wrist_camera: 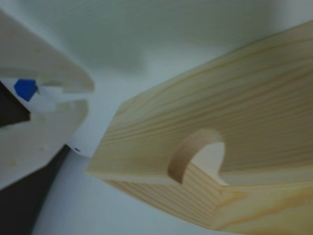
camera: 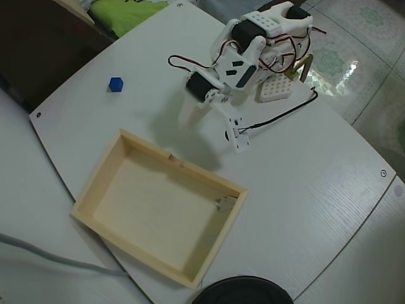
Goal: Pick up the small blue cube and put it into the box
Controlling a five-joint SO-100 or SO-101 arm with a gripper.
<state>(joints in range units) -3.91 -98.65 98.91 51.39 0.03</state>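
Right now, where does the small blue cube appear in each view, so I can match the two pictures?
Wrist view: the small blue cube sits at the far left edge, seen through the gap between the pale jaws.
Overhead view: the small blue cube lies on the white table, upper left, apart from the arm.
Shared landmark: the box of pale wood, filling the right side in the wrist view and lower centre overhead.

Wrist view: pale plastic gripper point(wrist_camera: 73, 95) at left edge, fingers slightly parted, nothing between them. Small saturated-blue cube point(wrist_camera: 25, 89) lies beyond on white table point(wrist_camera: 146, 39). Light pine box point(wrist_camera: 234, 127) fills right, semicircular notch in its wall
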